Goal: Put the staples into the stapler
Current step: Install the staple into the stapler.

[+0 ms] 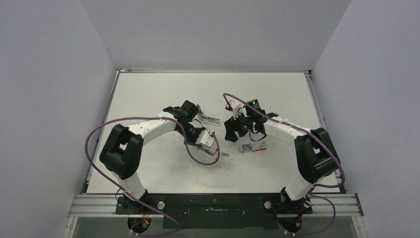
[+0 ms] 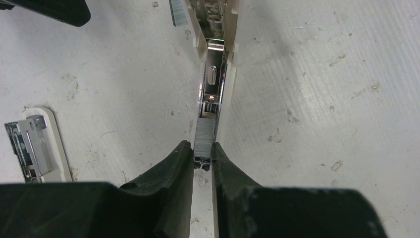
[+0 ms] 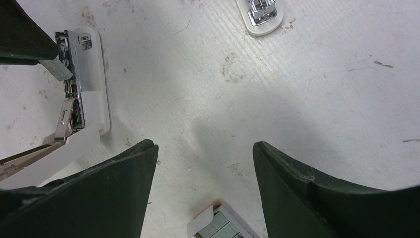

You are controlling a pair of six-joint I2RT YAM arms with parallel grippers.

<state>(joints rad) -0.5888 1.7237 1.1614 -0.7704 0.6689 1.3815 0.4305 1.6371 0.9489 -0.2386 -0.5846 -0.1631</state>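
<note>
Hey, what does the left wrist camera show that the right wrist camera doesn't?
Left wrist only: an end-on view of the left gripper shut on a strip of staples, in line with the open stapler's channel. Right wrist only: the staple box. Both: that open stapler and a second stapler.

The stapler (image 2: 214, 79) is showing an off-white plastic shell around a mirror-bright chrome channel. Just by that channel, the staples (image 2: 204, 136) are gleaming silvery-grey, finely ribbed with crosswise lines. The left gripper's fingers (image 2: 168, 173) are looking matt black, as are the right gripper's fingers (image 3: 297, 188). Right of the stapler, the staple box (image 1: 253, 147) is showing red and white. Under the stapler, the table (image 1: 163, 89) is appearing white, faintly corrugated and flecked with brownish scuffs. Purple cables (image 1: 88, 144) are looping over white-and-black arms (image 1: 148, 126).
</note>
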